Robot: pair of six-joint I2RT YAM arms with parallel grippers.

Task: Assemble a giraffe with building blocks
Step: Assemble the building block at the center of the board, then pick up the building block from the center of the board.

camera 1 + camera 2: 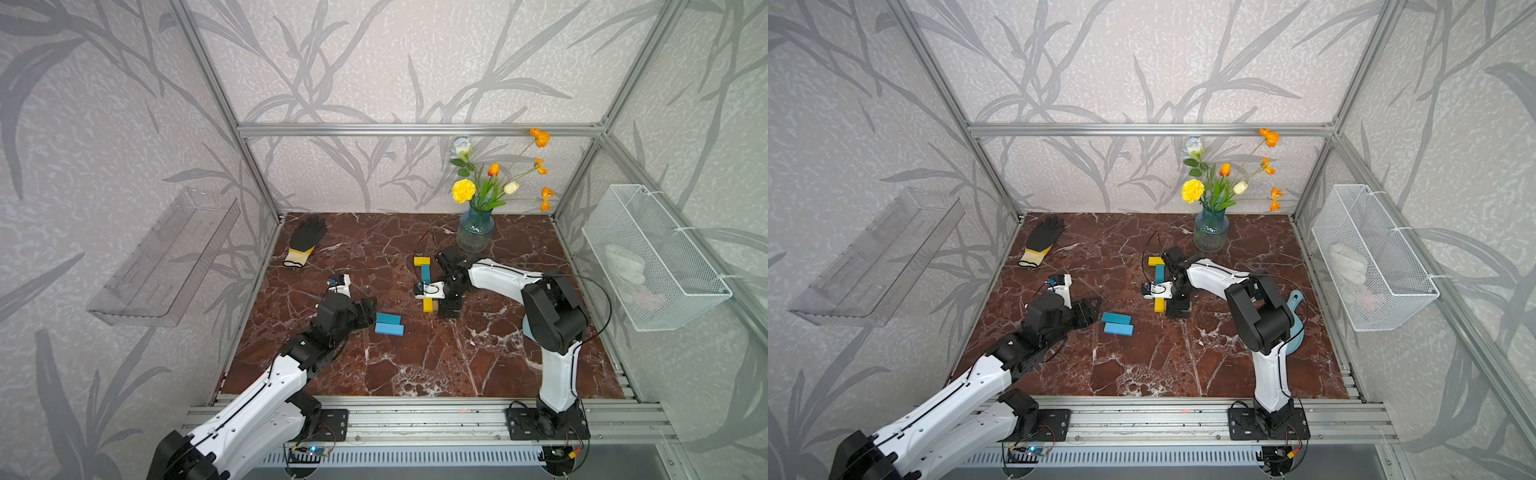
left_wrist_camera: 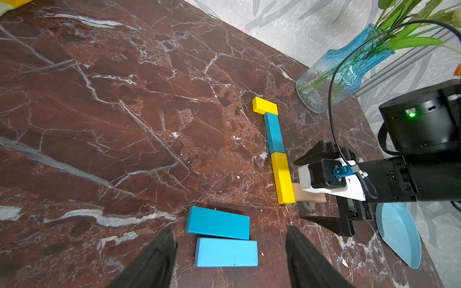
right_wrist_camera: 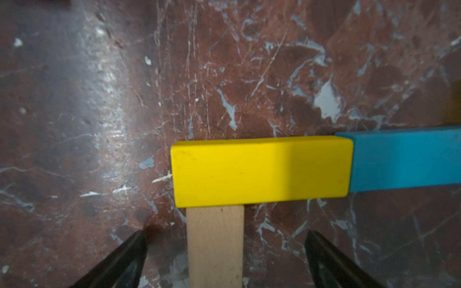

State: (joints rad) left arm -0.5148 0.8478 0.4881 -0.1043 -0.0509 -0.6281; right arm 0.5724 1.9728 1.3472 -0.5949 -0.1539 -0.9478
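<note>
Giraffe (image 2: 274, 136) has its tan block (image 2: 309, 198) half hidden behind the spread right tool (image 3: 224, 234); left tool (image 2: 229, 229) spread too.

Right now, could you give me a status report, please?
Left gripper open; right gripper open around tan block. Tan block abuts yellow block; two blue blocks unplaced. Path clear.

The tabletop (image 1: 415, 365) is white-veined red-brown marble, the blocks (image 2: 282, 179) yellow, teal, light blue and tan, the vase (image 1: 475, 232) blue, the glove (image 1: 307, 237) black and yellow.
</note>
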